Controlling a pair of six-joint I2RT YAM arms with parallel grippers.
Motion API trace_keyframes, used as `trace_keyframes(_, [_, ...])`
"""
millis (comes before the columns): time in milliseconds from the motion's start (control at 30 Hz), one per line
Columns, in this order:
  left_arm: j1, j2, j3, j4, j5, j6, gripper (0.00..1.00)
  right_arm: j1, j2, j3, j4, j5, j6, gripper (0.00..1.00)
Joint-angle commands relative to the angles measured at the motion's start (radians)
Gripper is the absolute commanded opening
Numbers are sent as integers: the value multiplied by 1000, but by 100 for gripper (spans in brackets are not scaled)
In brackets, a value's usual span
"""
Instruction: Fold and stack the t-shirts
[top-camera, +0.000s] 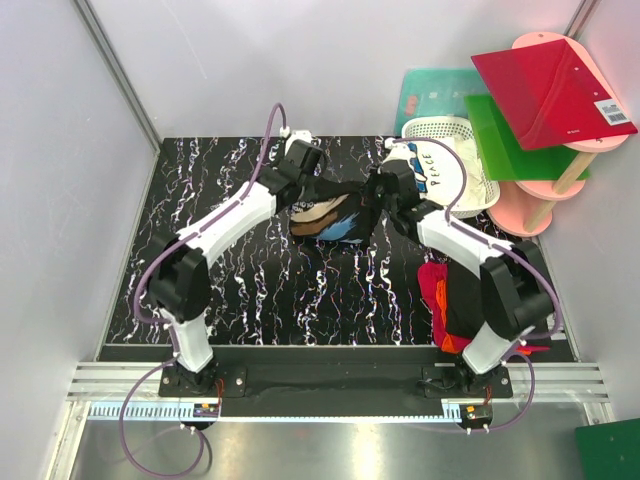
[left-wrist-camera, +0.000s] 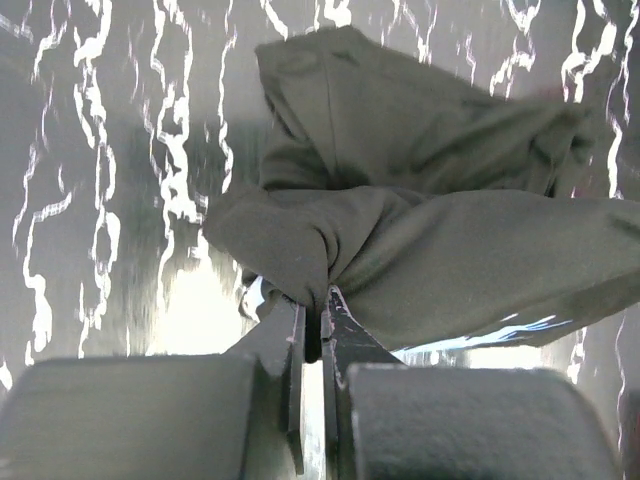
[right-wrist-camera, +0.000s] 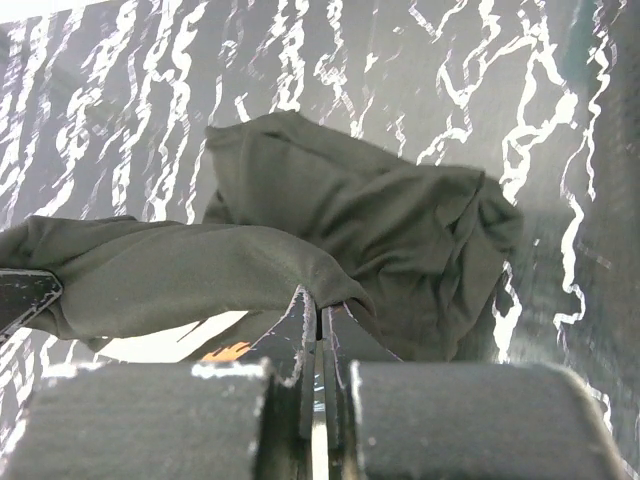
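Above the bench (top-camera: 250, 300), the left gripper (left-wrist-camera: 312, 318) and right gripper (right-wrist-camera: 320, 312) each pinch an edge of one black t-shirt (top-camera: 335, 215), which hangs bunched between them.

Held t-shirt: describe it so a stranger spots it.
On the black marbled table, look to the middle. A black t-shirt with a colourful print hangs pinched by the left gripper and right gripper, unlike the red-orange clothes lying near the right arm.
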Motion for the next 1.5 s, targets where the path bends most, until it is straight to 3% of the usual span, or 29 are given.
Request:
trace_keyframes(0, [47,127,158,39,95,66,0,-25,91,90,61,75,-27,0])
trace_keyframes(233, [123,331,390,28,261,74,2,-48,246,222,23,178,33,0])
trace_keyframes(333, [156,408,486,39,347,69,9,-54,318,292,6,227,48,1])
trace_keyframes(367, [168,422,523,45,371,69,17,-55,354,314,-6,268,57,1])
trace_keyframes(400, [174,451,540,54,399,72,57,-59,370,334,-17,287,65,1])
trace_keyframes(500, [194,450,554,53,442,60,92,-60,424,404,-43,351,72,6])
trace_keyframes(533, [194,431,533,57,438,57,99,-60,431,427,-48,367,72,15])
trace_keyframes(567, [194,407,464,71,439,58,99,-60,445,437,-51,400,72,22])
trace_keyframes(600, [196,344,416,114,441,57,99,-60,448,441,-51,416,72,41])
trace_keyframes(667, [196,267,247,175,451,52,99,-60,445,449,-52,425,62,58])
trace_keyframes(700, [196,190,188,242,456,48,99,-60,435,442,-52,424,63,71])
trace_keyframes(733, [194,149,131,273,461,43,99,-60,421,413,-43,422,74,92])
trace_keyframes(767, [196,116,30,307,470,40,99,-60,384,388,-32,420,80,99])
trace_keyframes(933, [196,-12,-116,379,504,31,99,-59,203,77,249,315,89,100])
trace_keyframes(967, [196,-20,-133,386,526,29,89,-60,153,41,286,236,89,97])
trace_keyframes(1033, [196,-30,-147,416,553,25,2,-60,117,-17,317,168,98,78])
trace_keyframes(1067, [196,-29,-147,422,577,17,0,-59,103,-19,313,87,96,28])
trace_keyframes(1100, [196,-11,-139,433,591,11,0,-59,105,-14,276,54,94,0])
trace_keyframes(1267, [199,149,46,393,735,-24,0,-60,218,121,186,-189,95,0])
trace_keyframes(1467, [234,444,282,442,919,-169,0,-69,426,378,29,-322,95,0])
